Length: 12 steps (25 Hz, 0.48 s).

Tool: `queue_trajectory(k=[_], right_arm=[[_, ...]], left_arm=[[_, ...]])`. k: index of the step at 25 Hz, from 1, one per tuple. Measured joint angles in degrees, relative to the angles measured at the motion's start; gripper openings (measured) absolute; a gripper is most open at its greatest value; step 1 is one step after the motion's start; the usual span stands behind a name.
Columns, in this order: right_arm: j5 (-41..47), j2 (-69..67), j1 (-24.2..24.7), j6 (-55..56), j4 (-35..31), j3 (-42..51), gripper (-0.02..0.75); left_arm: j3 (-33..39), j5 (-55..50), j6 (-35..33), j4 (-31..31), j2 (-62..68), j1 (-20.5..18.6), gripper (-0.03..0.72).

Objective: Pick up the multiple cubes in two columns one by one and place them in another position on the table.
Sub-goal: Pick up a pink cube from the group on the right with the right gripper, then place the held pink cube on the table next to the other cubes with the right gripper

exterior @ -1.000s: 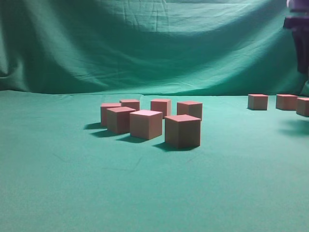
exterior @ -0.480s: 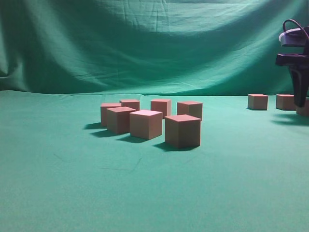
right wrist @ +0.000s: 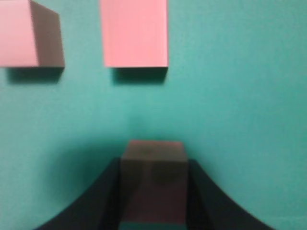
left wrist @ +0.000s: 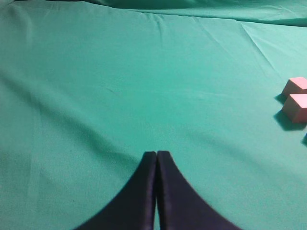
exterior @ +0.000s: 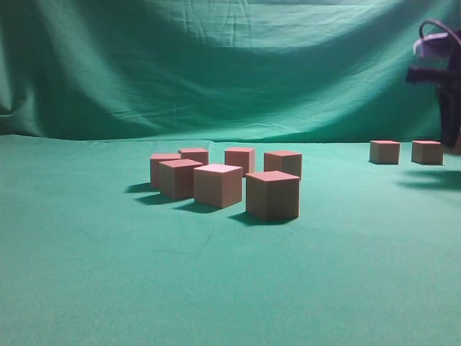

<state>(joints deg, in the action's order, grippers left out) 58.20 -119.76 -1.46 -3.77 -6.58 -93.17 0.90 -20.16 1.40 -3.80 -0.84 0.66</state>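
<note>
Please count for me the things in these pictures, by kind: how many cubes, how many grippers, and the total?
cubes: 10 (7 in the middle group, 2 at the right, 1 cube between the right gripper's fingers)
grippers: 2 (left gripper, right gripper)
total: 12

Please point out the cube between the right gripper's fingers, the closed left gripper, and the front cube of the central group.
Cube between the fingers [right wrist: 152, 179]: right wrist view, its shaded top face.
Left gripper [left wrist: 157, 154]: left wrist view, fingertips' seam.
Front cube [exterior: 273, 198]: exterior view, front face.
</note>
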Motion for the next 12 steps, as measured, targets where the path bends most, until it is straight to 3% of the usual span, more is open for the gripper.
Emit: queue_trajectory(k=[5,12], right_arm=[[10.70,4.38,0.00,0.00,-4.48,-6.56,0.274],[12.69,15.14,-2.17,-0.04,-5.82,-5.26,0.274]], left_arm=[[0.00,0.00,0.00,0.00,0.00,0.00,0.000],[0.00,0.00,0.00,0.00,0.00,0.00,0.000]])
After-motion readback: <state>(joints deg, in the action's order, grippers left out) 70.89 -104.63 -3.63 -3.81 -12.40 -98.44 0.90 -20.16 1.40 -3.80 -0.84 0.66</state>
